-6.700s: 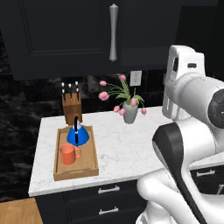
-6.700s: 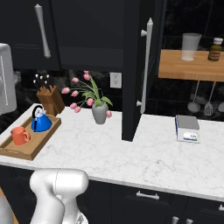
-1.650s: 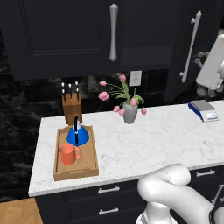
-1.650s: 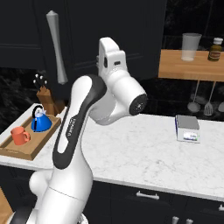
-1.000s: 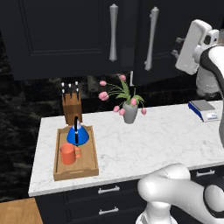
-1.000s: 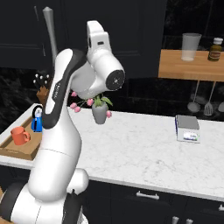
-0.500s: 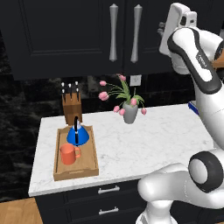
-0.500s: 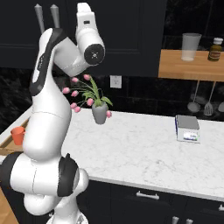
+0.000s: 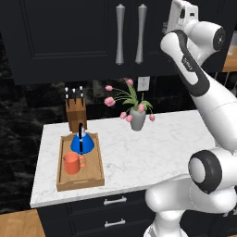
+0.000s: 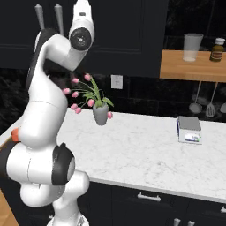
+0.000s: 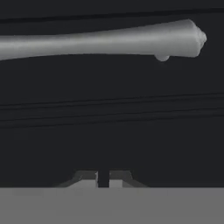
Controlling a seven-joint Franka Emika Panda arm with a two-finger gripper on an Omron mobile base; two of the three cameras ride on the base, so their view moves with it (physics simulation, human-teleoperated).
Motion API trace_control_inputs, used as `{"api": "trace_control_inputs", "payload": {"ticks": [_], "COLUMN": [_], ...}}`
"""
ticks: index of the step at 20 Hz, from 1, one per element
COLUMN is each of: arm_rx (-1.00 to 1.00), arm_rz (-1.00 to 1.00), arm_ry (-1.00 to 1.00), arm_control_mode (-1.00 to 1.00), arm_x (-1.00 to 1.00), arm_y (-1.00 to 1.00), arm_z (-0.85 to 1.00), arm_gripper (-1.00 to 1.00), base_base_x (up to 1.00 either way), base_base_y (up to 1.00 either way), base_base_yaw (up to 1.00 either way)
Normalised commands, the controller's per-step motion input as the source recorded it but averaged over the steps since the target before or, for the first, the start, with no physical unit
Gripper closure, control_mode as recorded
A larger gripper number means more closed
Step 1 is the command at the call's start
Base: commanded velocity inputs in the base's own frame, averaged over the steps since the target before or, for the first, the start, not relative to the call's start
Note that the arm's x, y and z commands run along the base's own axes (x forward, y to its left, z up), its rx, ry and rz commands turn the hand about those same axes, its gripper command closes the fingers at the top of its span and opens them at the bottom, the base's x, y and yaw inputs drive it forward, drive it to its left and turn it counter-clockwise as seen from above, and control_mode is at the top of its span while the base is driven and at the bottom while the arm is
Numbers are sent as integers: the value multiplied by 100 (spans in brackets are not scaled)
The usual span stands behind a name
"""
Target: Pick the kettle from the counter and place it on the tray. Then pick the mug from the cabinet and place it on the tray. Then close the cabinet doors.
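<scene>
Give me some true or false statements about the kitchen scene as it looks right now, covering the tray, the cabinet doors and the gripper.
1. The kettle sits on the tray. True.
2. The mug stands inside the cabinet. False: it is on the tray, in front of the kettle.
3. Both cabinet doors are shut, their silver handles side by side. True.
4. The gripper carries the flower vase. False: its fingers are nearly together with nothing between them, facing a dark door panel, and the vase stands on the counter.
5. The knife block lies on the tray. False: it stands on the counter behind the tray.
</scene>
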Motion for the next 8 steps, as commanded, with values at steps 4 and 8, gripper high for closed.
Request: {"api": "trace_control_inputs", "payload": {"ticks": [4,8], "arm_rx": [0,0], "arm_rz": [-15,-9], "arm_ry": [3,0], "arm_control_mode": [-100,-100], "arm_x": [73,55], "arm_y": [-2,-16], "arm_z": [-20,-41], "arm_gripper": [100,100], "base_base_x": [0,0], "base_base_y": [0,0], "base_base_yaw": [0,0]}}
